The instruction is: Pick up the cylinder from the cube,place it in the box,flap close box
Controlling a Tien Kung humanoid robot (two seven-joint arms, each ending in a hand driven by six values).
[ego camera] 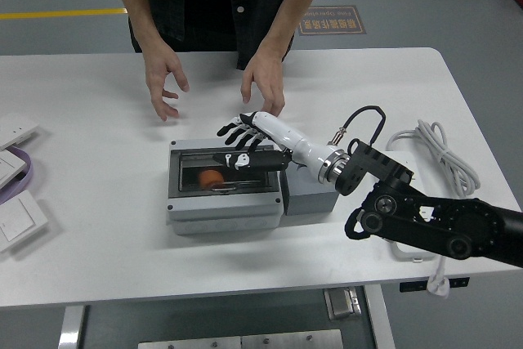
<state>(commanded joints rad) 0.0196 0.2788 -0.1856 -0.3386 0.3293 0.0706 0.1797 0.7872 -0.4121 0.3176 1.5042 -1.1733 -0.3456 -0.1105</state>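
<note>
Far to the left of the robot hand, some white flat parts point(18, 217) lie at the table point(98, 128) edge. Closer on its left side stands the grey box point(225, 202), and the orange cylinder point(211, 177) lies inside it, visible through the transparent flap point(216, 171), which lies down flat over the opening. Beyond the box, a person's two hands point(163, 79) hover above the table with relaxed fingers and touch nothing. The right hand point(243, 138) of the robot rests over the back right part of the flap; its black fingers point(233, 130) are spread and extended, and they grasp nothing. Just under its white wrist stands the grey cube point(310, 194), touching the right side of the box. Well to the right of the hand, a white cable point(437, 153) lies coiled near a power strip.
</note>
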